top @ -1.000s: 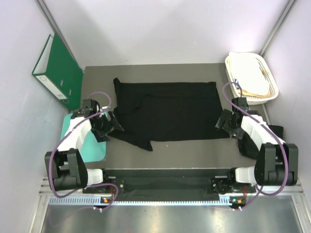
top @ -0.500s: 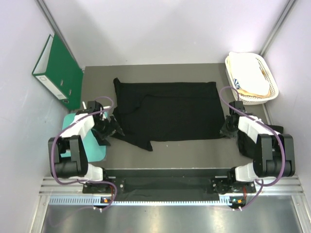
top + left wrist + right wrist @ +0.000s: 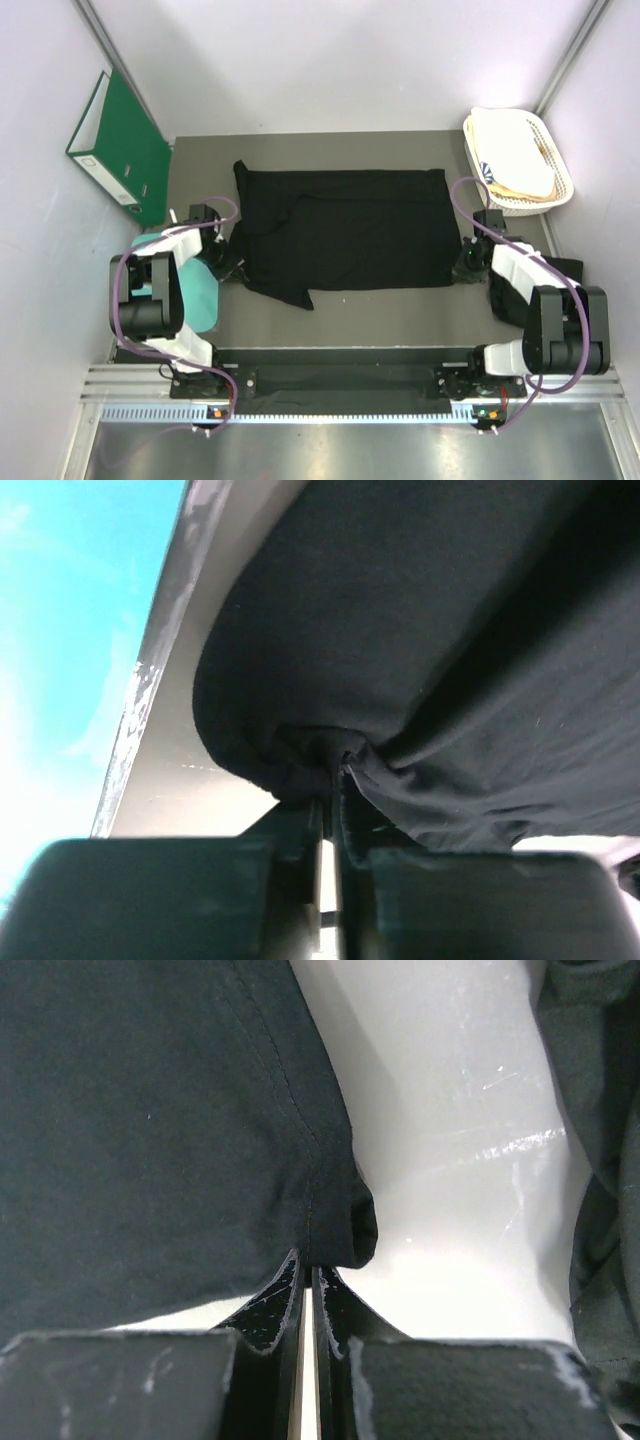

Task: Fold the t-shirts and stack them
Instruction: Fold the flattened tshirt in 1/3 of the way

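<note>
One black t-shirt (image 3: 345,228) lies spread flat across the middle of the table. My left gripper (image 3: 230,264) is at its near left edge, by the sleeve. In the left wrist view this gripper (image 3: 331,798) is shut on a bunched fold of the black cloth (image 3: 440,650). At the shirt's near right corner sits my right gripper (image 3: 466,262). The right wrist view shows that gripper (image 3: 308,1266) shut on the hemmed corner of the t-shirt (image 3: 150,1130). The corner lifts slightly off the table.
A teal mat (image 3: 205,300) lies under the left arm. A green binder (image 3: 120,145) leans on the left wall. A white basket (image 3: 560,180) with cream cloth stands at the back right. More dark cloth (image 3: 605,1160) lies beside the right arm.
Both grippers moved in to the shirt's near edge and closed: the left one on the fold by the sleeve, the right one on the hem corner.
</note>
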Available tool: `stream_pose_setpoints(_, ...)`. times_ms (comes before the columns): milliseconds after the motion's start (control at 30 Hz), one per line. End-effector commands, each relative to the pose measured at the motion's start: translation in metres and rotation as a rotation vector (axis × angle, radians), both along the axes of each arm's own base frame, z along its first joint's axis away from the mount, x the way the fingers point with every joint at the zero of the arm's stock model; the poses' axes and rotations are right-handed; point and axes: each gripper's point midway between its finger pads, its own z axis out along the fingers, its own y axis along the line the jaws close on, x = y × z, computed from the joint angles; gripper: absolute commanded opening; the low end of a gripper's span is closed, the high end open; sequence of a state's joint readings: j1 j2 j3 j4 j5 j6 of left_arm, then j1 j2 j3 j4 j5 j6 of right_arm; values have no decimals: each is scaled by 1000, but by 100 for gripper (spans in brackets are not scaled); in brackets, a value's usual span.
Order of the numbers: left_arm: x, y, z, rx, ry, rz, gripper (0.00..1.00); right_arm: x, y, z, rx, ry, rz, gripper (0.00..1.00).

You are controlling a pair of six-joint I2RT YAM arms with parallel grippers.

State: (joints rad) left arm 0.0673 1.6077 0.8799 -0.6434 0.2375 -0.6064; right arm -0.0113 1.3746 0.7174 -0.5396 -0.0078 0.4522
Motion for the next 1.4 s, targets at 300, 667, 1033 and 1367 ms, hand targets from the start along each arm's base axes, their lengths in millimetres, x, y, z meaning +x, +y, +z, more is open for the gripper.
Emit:
stream_pose_setpoints(300, 64, -14, 98, -85, -289, 14, 0, 27, 7, 20, 31, -112, 47, 0)
stream_pose_setpoints(667, 188, -62, 108, -346, -403, -39, 59, 53, 7, 21, 29, -134, 56, 0)
stream_pose_setpoints(1033, 136, -51, 144, -201, -493, -83, 97, 52, 11, 17, 49, -130, 71, 1)
stream_pose_setpoints(1367, 21, -67, 75, -174, -323, -69, 73, 52, 13, 17, 58, -123, 106, 1)
